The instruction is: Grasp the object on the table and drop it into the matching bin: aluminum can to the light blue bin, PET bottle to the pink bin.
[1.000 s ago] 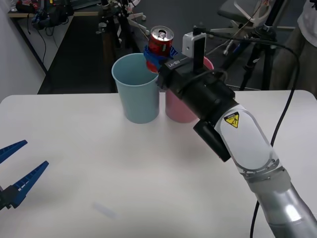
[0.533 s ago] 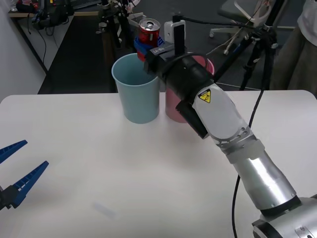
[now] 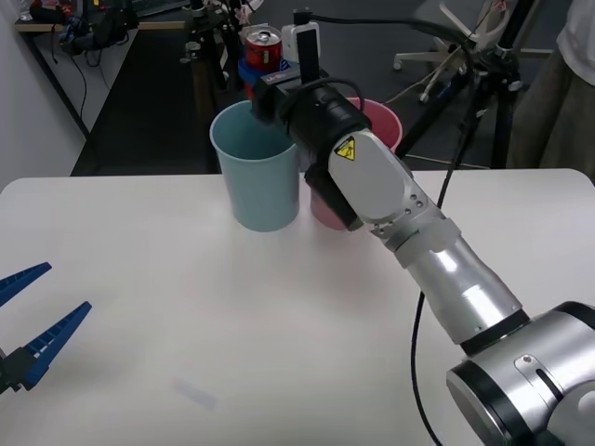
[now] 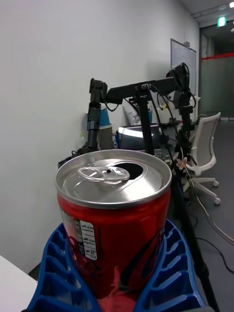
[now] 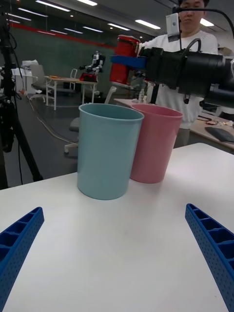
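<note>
Nearest me, my left gripper (image 3: 33,325) rests low over the table (image 3: 186,307), well short of the light blue bin (image 3: 256,167), fingers spread wide with nothing between them. Farther out, that bin stands touching the pink bin (image 3: 376,125) just beside it. My right gripper (image 3: 257,74) reaches above the light blue bin's far rim, its blue fingers (image 4: 170,273) clamped on the aluminum can (image 3: 263,48). The can sits upright between the jaws, silver top and pull tab facing up, its lower body cradled by the ribbed pads.
</note>
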Available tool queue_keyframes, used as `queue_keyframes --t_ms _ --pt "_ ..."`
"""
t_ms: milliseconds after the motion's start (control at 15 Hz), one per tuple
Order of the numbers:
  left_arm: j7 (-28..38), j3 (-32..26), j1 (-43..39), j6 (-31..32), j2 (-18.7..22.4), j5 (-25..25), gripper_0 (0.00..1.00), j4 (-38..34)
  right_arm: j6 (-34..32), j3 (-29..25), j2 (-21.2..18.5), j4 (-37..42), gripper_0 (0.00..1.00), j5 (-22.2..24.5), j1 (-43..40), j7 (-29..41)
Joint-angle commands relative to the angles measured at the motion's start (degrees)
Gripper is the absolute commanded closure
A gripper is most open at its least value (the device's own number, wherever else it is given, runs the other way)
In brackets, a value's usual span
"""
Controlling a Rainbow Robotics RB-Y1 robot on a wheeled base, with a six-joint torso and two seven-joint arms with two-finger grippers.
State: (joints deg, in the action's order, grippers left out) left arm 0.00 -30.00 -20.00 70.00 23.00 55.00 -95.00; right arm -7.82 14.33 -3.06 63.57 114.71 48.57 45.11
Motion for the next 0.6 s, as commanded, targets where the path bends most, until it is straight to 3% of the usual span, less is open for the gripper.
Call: queue_keyframes --t_ms 67,600 --pt "0.0 0.0 0.0 0.0 0.0 0.0 0.0 0.0 0.7 0.0 0.25 -3.54 1.0 0.08 1.97 -0.19" --pt "0.0 0.0 0.0 0.0 0.0 0.0 0.0 0.0 1.06 0.35 0.25 -5.56 1.0 0.17 2.85 -0.28"
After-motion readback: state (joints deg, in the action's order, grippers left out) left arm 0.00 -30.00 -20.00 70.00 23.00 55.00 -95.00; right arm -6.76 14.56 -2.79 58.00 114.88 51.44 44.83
